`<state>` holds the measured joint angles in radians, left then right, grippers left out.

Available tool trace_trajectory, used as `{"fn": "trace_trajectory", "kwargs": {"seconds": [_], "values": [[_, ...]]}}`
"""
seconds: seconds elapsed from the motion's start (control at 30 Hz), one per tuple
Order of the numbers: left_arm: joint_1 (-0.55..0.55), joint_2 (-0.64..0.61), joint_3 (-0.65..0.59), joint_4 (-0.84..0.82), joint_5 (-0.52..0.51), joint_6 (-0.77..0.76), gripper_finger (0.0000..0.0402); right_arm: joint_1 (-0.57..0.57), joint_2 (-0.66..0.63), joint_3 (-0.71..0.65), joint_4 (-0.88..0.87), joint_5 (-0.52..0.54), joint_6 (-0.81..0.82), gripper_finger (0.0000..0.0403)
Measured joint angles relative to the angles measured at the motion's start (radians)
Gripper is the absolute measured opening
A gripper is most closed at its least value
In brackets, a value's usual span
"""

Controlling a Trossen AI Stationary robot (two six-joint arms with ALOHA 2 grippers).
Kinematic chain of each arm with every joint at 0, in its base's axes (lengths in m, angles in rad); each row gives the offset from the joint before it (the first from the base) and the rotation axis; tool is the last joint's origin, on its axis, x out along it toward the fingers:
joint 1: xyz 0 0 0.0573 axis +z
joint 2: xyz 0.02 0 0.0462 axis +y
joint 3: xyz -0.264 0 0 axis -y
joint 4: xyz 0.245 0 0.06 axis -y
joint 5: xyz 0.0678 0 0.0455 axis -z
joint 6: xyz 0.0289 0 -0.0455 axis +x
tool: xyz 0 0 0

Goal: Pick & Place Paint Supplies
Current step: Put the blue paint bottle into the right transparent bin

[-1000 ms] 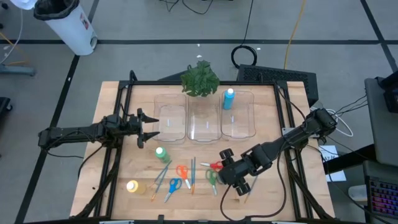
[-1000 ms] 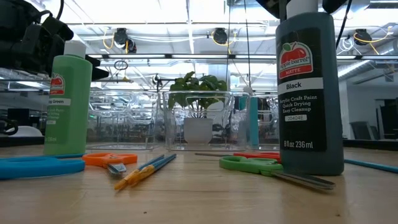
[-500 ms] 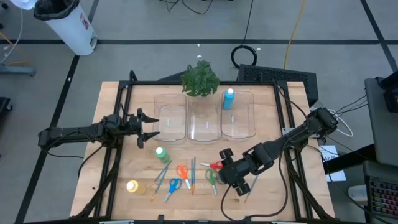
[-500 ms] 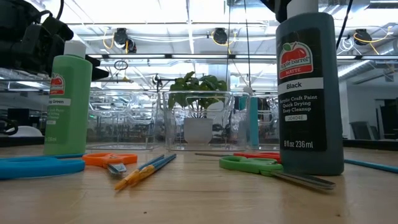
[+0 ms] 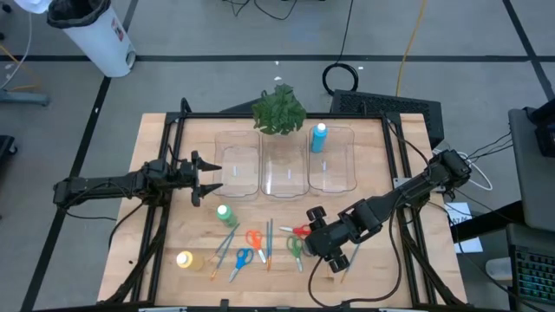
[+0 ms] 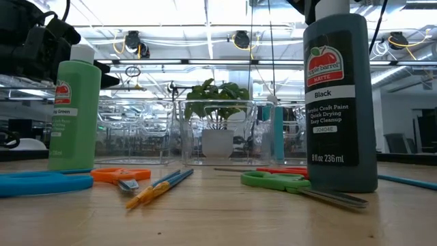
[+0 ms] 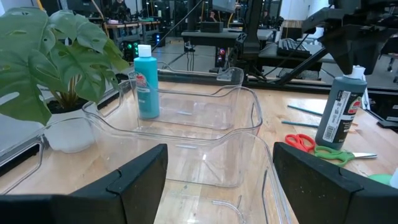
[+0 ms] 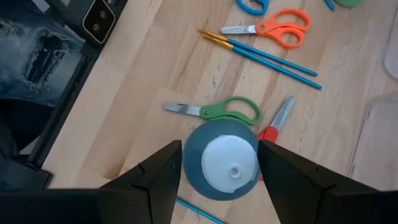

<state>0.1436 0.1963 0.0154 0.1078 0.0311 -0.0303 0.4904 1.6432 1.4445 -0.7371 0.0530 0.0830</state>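
— Paint bottle, the dark one, where is it?
— Standing on the table by the green scissors. The right gripper sits around it, fingers half open, not squeezing.
— And the left gripper?
— Open, waiting beside the bins.

My right tool hangs low over the tabletop's front, fingers half open, arm reaching in from the right edge. My left tool waits at the left, fingers parted.
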Motion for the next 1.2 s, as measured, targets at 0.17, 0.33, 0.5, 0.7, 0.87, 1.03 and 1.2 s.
{"fn": "trace_trajectory", "kwargs": {"seconds": [0.17,0.33,0.5,0.7,0.87,1.03,1.2], "values": [[0.000,0.000,0.000,0.000,0.000,0.000,0.0294,0.000,0.000,0.000,0.000,0.001,-0.016,0.0202],[0.000,0.000,0.000,0.000,0.000,0.000,0.0294,0.000,0.000,0.000,0.001,0.002,-0.019,0.0202],[0.000,0.000,0.000,0.000,0.000,0.000,0.0294,0.000,0.000,0.001,0.000,0.002,-0.020,0.0184],[0.000,0.000,0.000,0.000,0.000,0.000,0.0294,0.000,0.000,0.001,0.000,0.002,-0.020,0.0143],[0.000,0.000,0.000,0.000,0.000,0.000,0.0294,0.000,0.000,0.001,0.001,0.002,-0.020,0.0119],[0.000,0.000,0.000,0.000,0.000,0.000,0.0294,0.000,0.000,0.002,0.001,-0.001,-0.020,0.0117],[0.000,0.000,0.000,0.000,0.000,0.000,0.0294,0.000,0.000,0.002,0.000,-0.001,-0.020,0.0123]]}}
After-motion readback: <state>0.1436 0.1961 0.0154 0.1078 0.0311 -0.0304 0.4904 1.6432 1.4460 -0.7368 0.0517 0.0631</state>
